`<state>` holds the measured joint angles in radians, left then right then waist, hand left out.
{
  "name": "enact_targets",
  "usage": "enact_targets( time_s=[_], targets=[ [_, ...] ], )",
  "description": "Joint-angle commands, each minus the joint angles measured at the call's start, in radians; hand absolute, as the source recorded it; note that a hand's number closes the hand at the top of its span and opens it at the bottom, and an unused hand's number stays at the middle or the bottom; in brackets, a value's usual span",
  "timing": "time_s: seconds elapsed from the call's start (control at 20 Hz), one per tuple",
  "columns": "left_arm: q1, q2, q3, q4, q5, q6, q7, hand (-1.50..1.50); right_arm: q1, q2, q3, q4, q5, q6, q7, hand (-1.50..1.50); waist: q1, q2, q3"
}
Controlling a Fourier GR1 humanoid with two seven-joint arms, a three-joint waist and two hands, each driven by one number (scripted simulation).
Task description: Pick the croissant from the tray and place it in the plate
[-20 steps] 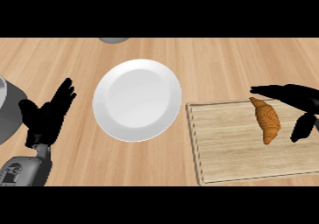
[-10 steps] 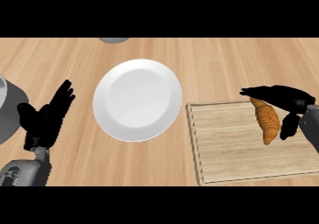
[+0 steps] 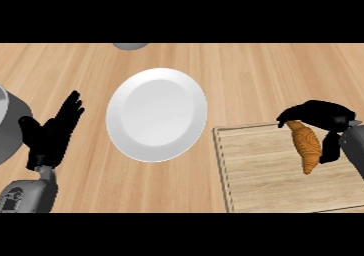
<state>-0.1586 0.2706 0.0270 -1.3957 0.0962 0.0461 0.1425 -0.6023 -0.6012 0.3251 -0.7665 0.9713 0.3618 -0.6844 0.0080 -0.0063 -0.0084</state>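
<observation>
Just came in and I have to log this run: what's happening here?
The robot's right hand is curled over the upper end of the croissant, which lies on the tray at the right. The plate in the middle holds nothing. The left hand rests open at the left, touching nothing.

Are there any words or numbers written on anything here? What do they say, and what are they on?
None: no words, numbers, labels or signs show anywhere.
The plate, the tray, the croissant, the counter, the left hand and the right hand are all plain.
</observation>
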Motion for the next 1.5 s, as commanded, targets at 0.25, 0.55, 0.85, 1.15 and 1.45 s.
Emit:
enact_targets(
  time_s=[0.25, 0.55, 0.85, 1.15, 1.45],
  targets=[
    [-0.040, -0.016, -0.012, 0.019, -0.007, -0.004, 0.023, 0.00, -0.017, 0.510, -0.002, -0.084, -0.047, 0.033, 0.379, 1.50, 0.023, -0.006, 0.006],
    [-0.053, -0.039, -0.046, 0.028, -0.009, -0.026, 0.017, 0.00, -0.101, 0.593, 0.002, -0.163, -0.064, -0.057, 0.608, 1.50, 0.086, -0.004, 0.007],
    [-0.062, -0.031, -0.051, 0.038, -0.019, -0.030, 0.020, 0.00, -0.203, 0.598, 0.007, -0.320, -0.056, -0.278, 0.858, 1.50, 0.103, -0.023, 0.008],
    [-0.078, -0.045, -0.069, 0.049, -0.016, -0.043, 0.025, 0.00, -0.293, 0.600, 0.084, -0.399, 0.029, -0.546, 1.205, 1.50, 0.119, -0.011, 0.004],
    [-0.097, -0.053, -0.078, 0.062, -0.037, -0.032, 0.015, 0.00, -0.330, 0.601, 0.234, -0.430, 0.025, -0.735, 1.604, 1.50, 0.128, 0.003, 0.004]
  ],
)
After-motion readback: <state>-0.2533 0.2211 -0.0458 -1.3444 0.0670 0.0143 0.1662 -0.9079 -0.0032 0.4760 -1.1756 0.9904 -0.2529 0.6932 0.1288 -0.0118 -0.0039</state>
